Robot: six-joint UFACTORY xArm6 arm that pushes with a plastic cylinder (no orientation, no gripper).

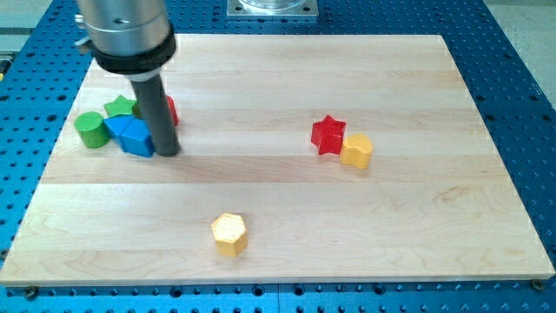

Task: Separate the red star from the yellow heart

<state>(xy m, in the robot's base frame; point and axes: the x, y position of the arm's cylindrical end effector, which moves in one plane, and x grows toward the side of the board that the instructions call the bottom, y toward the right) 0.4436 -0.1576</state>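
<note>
far at the view's left on the wooden bench [261, 200], a green cylinder [89, 129] lying near the edge. just right of it and a little higher, a green star [120, 107], partly tucked behind its neighbours. below that star, touching the cylinder's right side, two blue blocks: a blue triangular block and, pressed against it on the right, a blue cube. hard against the right side of that blue block, my tip [167, 153], resting on the bench at the foot of the dark rod that drops from the grey cylinder body at the view's top left. no jaws on this rig, only the rod, so nothing open, closed or gripped. peeking out to the rod's right, a sliver of a red block [172, 109], mostly hidden, shape unclear.

toward the view's bottom, left of centre, a yellow hexagonal block [229, 234], alone, well apart from everything else.

right of centre, the red star [328, 135], and touching it on its lower right side the yellow heart [356, 150] — the two still pressed together, well apart from my tip across bare wood.
</note>
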